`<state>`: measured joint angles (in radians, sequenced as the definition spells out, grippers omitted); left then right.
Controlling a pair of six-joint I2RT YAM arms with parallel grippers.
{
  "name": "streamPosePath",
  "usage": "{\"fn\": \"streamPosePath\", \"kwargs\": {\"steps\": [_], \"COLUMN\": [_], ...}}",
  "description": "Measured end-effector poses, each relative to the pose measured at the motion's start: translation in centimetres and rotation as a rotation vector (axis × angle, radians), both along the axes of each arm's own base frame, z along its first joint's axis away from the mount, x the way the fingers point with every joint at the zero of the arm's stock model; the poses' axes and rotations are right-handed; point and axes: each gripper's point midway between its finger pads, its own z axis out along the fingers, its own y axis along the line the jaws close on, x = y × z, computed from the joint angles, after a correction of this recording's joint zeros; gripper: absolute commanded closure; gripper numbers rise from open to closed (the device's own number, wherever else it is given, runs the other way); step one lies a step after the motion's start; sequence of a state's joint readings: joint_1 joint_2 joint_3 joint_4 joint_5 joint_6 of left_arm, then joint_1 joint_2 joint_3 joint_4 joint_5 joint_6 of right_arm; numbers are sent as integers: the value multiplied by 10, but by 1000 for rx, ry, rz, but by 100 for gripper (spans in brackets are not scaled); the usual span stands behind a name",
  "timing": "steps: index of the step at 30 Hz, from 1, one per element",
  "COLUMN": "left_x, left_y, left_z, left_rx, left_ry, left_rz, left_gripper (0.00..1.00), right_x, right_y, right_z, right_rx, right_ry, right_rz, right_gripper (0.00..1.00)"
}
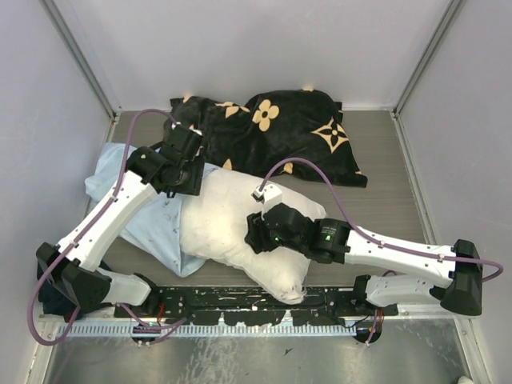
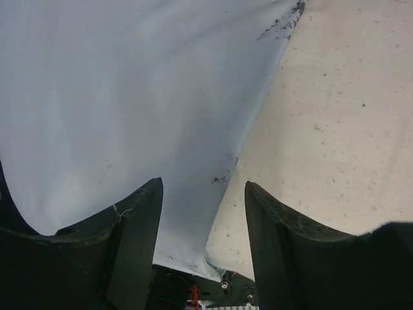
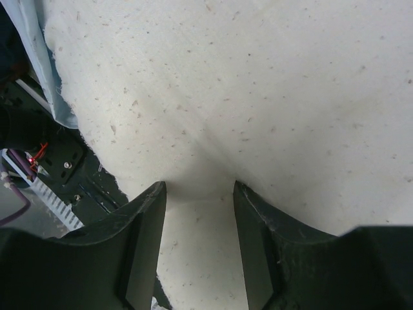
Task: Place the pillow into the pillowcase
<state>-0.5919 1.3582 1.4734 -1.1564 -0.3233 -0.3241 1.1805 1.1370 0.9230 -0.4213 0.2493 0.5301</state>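
The cream-white pillow [image 1: 232,220] lies in the middle of the table. Its left end lies against the light blue pillowcase [image 1: 148,212], which is spread at the left. My left gripper [image 1: 190,178] is over the place where the two meet. In the left wrist view it [image 2: 203,188] is open, with the pillowcase's [image 2: 116,97] soiled edge and the pillow [image 2: 335,116] between its fingers. My right gripper [image 1: 254,232] is on the pillow's middle. In the right wrist view it [image 3: 200,187] is open, and its fingertips [image 3: 155,194] press into the pillow [image 3: 258,84].
A black cloth with tan flower motifs [image 1: 280,132] lies bunched at the back, touching the pillow's far side. Grey walls enclose the table on the left, back and right. The arms' black mounting rail [image 1: 240,308] runs along the near edge, under the pillow's front corner.
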Motion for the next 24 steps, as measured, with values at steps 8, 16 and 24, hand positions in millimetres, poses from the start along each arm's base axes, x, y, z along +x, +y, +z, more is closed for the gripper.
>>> {"fn": "streamPosePath", "kwargs": {"steps": [8, 16, 24], "left_x": [6, 10, 21], "left_y": [5, 7, -20], "left_z": [-23, -28, 22], "left_rx": [92, 132, -37], "left_ry": [45, 64, -19], "left_rz": [-12, -18, -34], "left_gripper": [73, 100, 100], "right_x": [0, 1, 4], "right_y": [-1, -7, -74], "right_z": [2, 3, 44], "right_rx": [9, 3, 88], "right_ry": [-3, -2, -32], "right_rz": [-2, -29, -255], "right_gripper": [47, 45, 21]}}
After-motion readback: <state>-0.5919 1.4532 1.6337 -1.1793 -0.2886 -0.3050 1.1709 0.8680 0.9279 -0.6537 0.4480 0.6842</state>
